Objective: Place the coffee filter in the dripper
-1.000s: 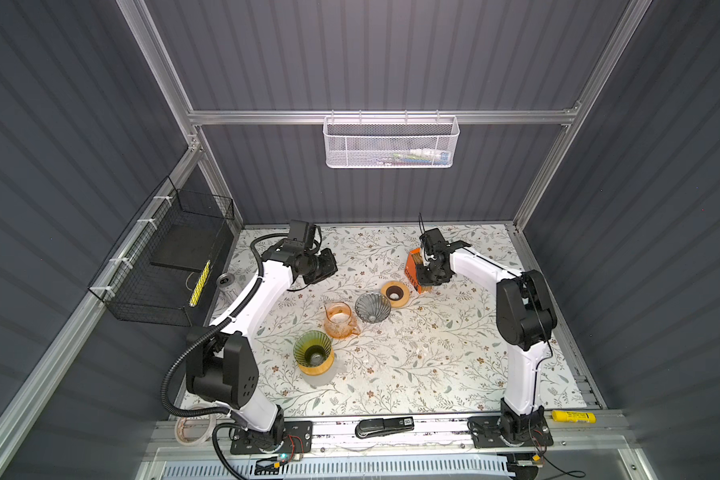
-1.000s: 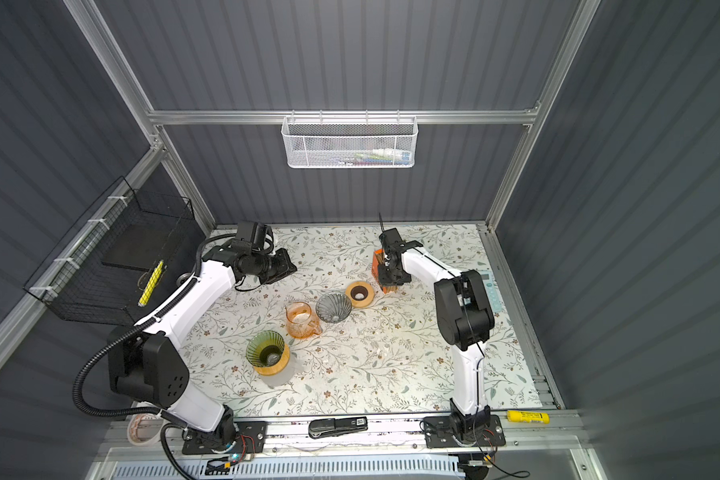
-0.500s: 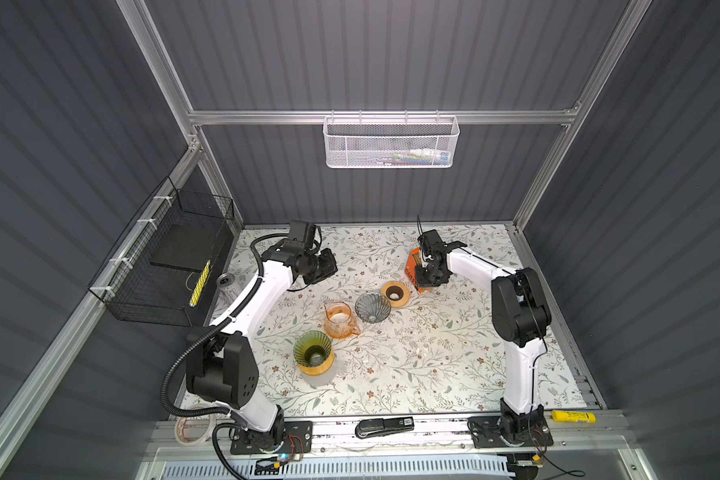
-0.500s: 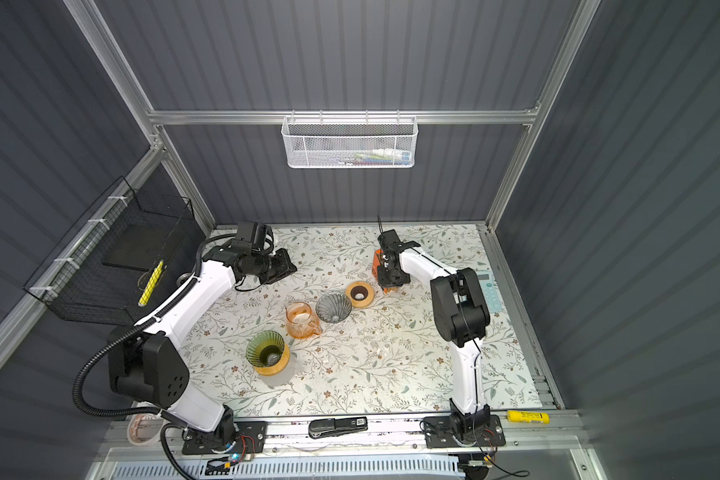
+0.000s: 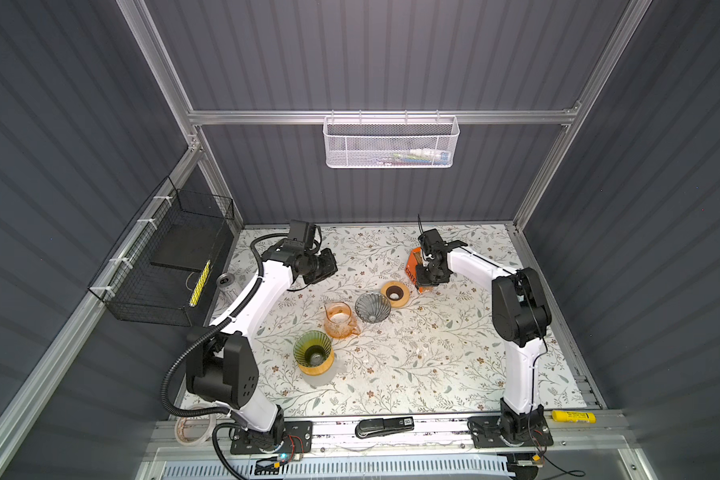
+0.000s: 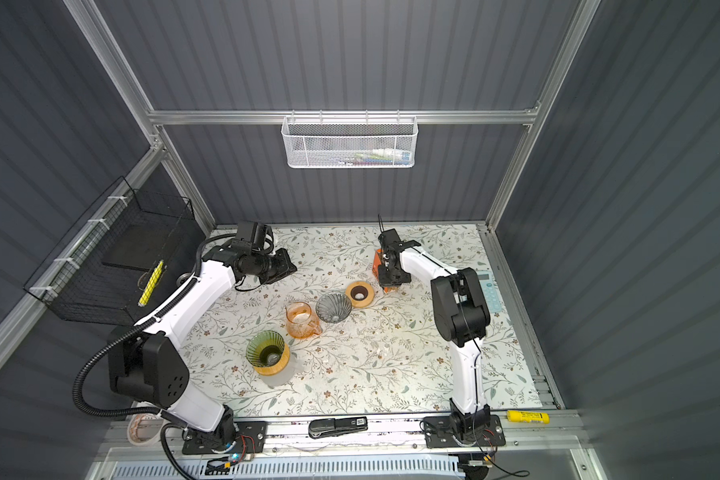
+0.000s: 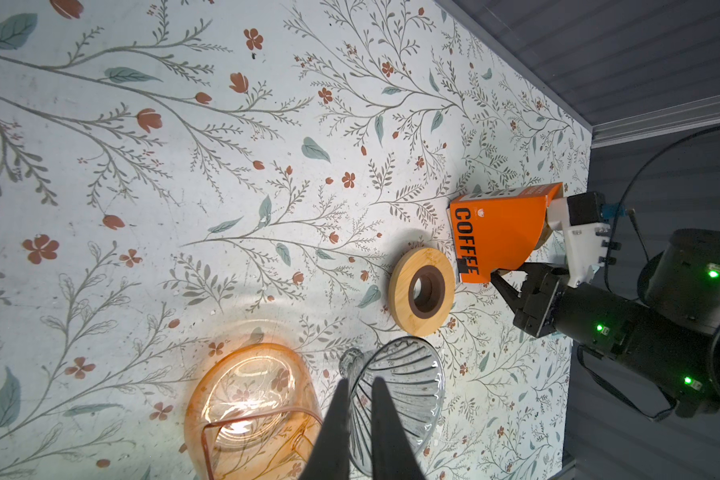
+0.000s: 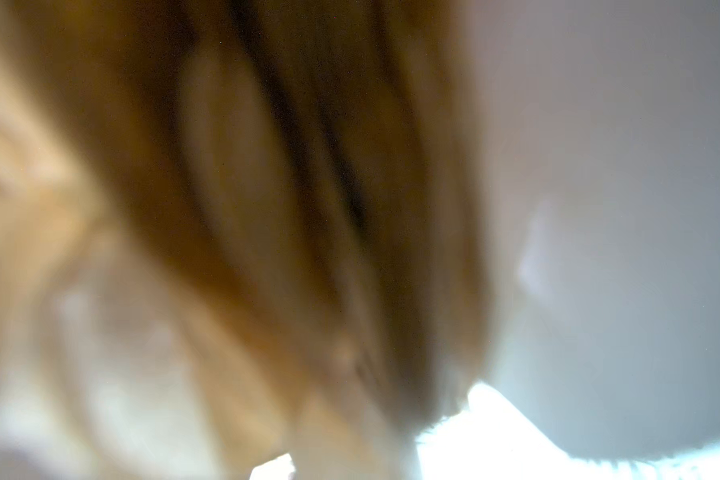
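**Filters boxed at the right fingers, drippers empty on the desk**

The coffee filter (image 7: 545, 237) shows only as a brown paper edge at the open top of the upright orange box (image 7: 495, 232) lettered COFFEE. The right fingers (image 7: 506, 286) sit against that box's side, and the right wrist view gives only blurred tan folds. The smoky, ribbed glass dripper (image 5: 373, 306) stands upright on the desk (image 5: 433, 357), empty, between the two pairs of fingers. It is ahead of the left fingers (image 7: 387, 436) and apart from them. A green ribbed dripper (image 5: 312, 352) stands upright in a wooden collar (image 5: 314, 368), empty, well apart from both pairs.
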`<state>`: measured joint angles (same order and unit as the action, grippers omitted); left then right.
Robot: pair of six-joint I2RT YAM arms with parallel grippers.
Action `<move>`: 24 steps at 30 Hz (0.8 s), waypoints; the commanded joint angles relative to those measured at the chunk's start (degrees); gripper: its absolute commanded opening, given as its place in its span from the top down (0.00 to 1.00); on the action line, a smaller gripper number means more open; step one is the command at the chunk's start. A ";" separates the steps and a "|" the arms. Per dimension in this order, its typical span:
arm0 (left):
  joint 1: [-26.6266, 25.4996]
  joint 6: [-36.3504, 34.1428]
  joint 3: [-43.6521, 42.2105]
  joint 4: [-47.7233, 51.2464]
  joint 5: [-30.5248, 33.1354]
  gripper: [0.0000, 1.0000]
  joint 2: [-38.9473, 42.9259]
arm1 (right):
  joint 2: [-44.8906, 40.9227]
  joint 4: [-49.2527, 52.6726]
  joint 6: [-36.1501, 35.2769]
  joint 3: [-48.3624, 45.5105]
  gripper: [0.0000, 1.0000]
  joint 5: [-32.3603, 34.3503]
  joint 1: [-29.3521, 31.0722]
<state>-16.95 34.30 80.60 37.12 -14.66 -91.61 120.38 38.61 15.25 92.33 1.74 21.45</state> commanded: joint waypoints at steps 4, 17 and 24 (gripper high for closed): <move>-0.19 0.31 -1.58 0.09 -0.75 0.87 1.77 | -2.30 1.37 0.66 -1.61 1.00 0.70 -0.09; -0.19 0.85 -3.17 -0.82 -0.91 0.87 3.85 | -6.73 1.42 1.63 -6.10 1.00 -0.06 -0.06; -0.19 0.81 -3.56 -0.65 -0.97 0.87 4.60 | -8.39 1.65 2.13 -7.98 1.00 -0.11 0.16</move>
<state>-16.95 34.76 77.91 36.27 -14.66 -88.58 114.50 39.00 16.53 85.71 1.63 21.47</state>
